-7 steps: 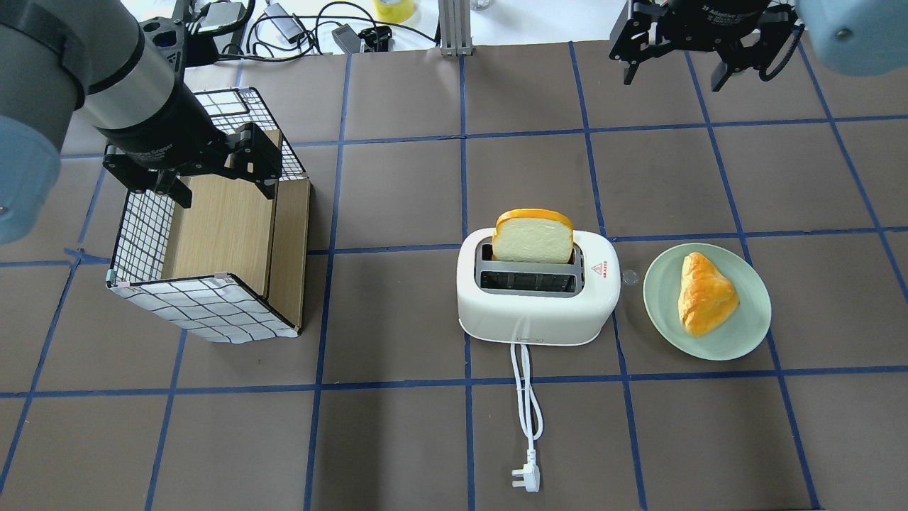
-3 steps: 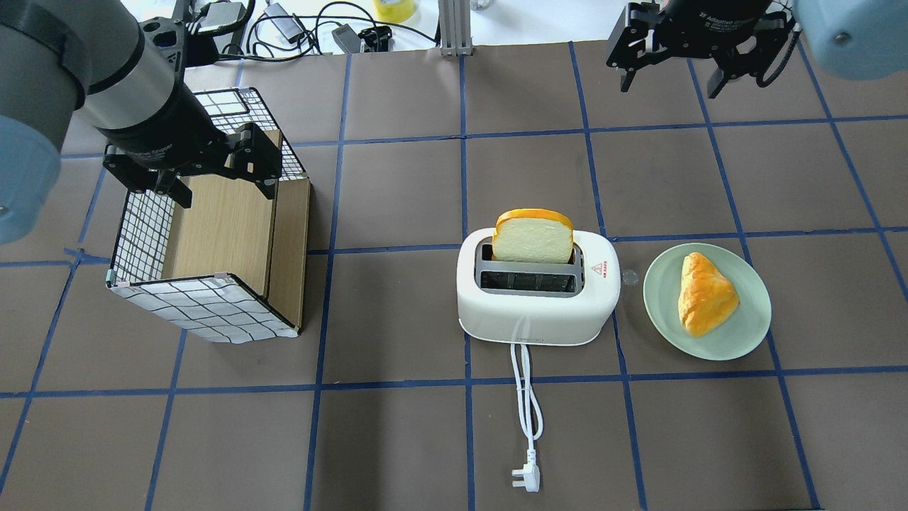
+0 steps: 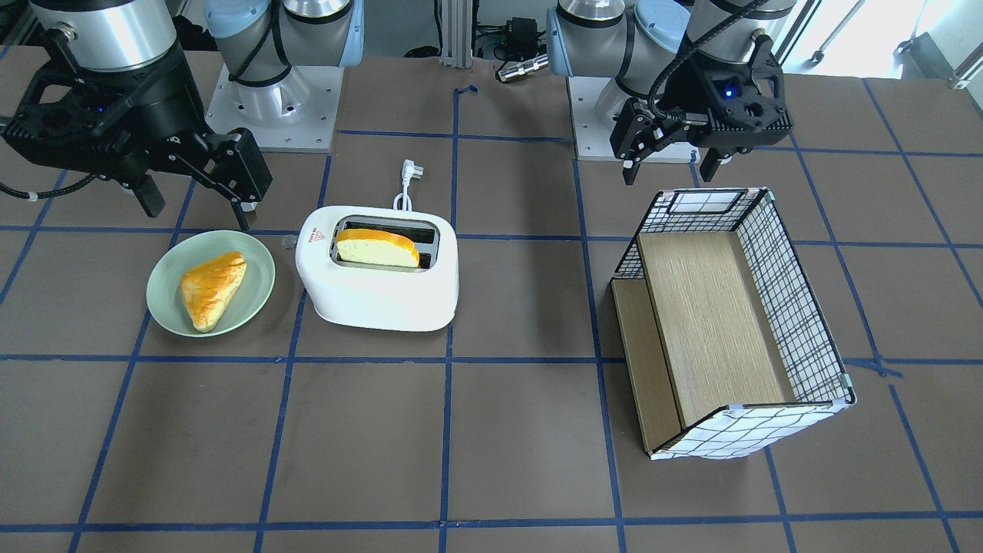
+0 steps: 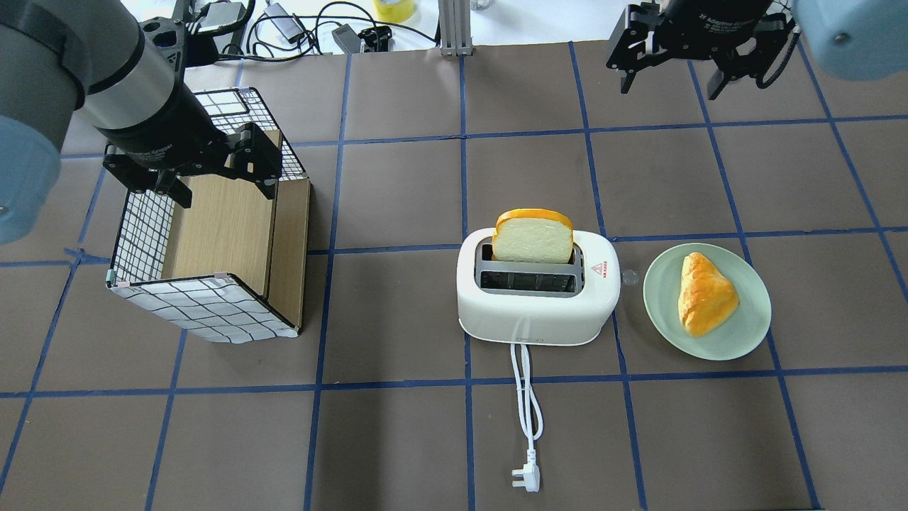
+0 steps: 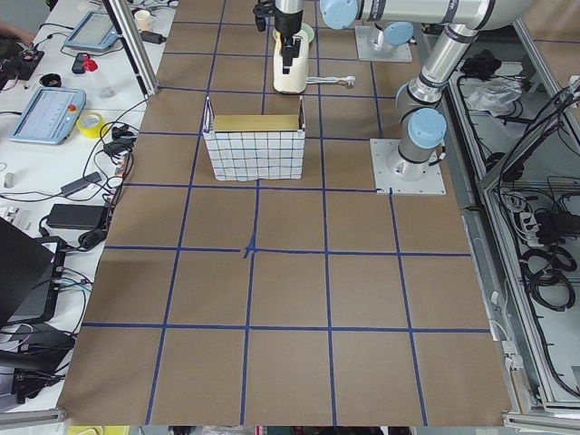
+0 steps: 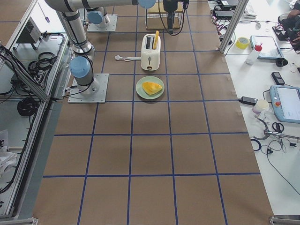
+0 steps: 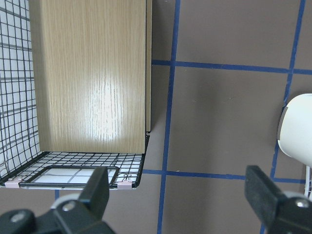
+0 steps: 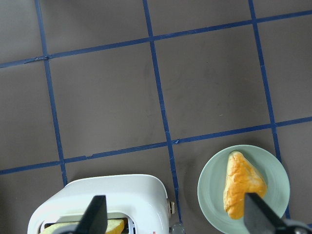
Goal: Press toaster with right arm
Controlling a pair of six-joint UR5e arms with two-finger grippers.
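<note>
**A:** Hovering over the bench (image 3: 491,430) in the front-facing view, the right hand (image 3: 200,216) hangs with its fingers (image 3: 242,177) spread wide and nothing between them, above and behind the green plate (image 3: 257,275). The white toaster (image 3: 376,299) sits just beside that plate, with a bread slice (image 3: 376,249) standing in one slot.

**B:** And the left hand (image 3: 668,178)?

**A:** Equally splayed and empty, poised at the rear of the wire basket (image 3: 799,307).

**B:** From overhead?

**A:** The toaster stands mid-bench, its cord (image 4: 526,397) running toward the camera to a plug (image 4: 526,479). A small knob (image 4: 628,277) juts from the end facing the plate, where a golden pastry (image 4: 704,294) lies. The right hand is well apart from the toaster, toward the far right corner.

**B:** The side cameras?

**A:** From the left end, the toaster shows beyond the basket. From the right end, it sits between plate and basket. Neither view settles how the hands stand.

**B:** The wrist cameras?

**A:** The left one looks down into the basket, fingers wide, with the toaster's rounded end at the frame's right edge. The right one looks down on the toaster's end at lower left and the plate at lower right. Both black fingertips are set far apart, with bench showing between them.
</note>
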